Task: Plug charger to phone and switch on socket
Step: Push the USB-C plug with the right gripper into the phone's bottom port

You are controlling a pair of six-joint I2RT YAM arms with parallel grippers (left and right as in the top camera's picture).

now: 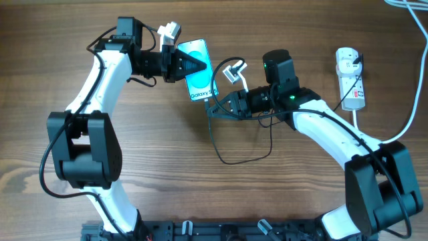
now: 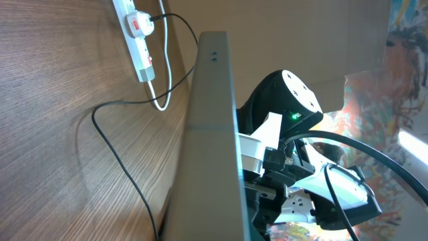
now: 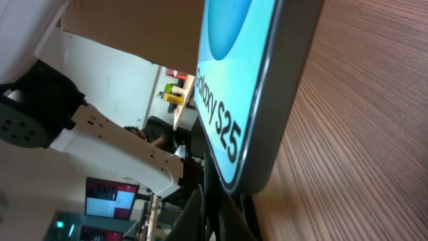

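Observation:
The phone (image 1: 198, 73) is held above the table with its lit blue screen up and "Galaxy" text at its near end. My left gripper (image 1: 189, 65) is shut on the phone's far part; the left wrist view shows the phone's grey edge (image 2: 210, 134) close up. My right gripper (image 1: 217, 106) is shut on the charger's connector end at the phone's near end (image 3: 234, 147). The thin black charger cable (image 1: 244, 157) loops across the table toward the white socket (image 1: 350, 80) at the right, where its black plug (image 1: 357, 61) sits. The socket also shows in the left wrist view (image 2: 137, 37).
A thick white cable (image 1: 413, 114) runs from the socket along the table's right edge. The two arms meet over the middle of the table.

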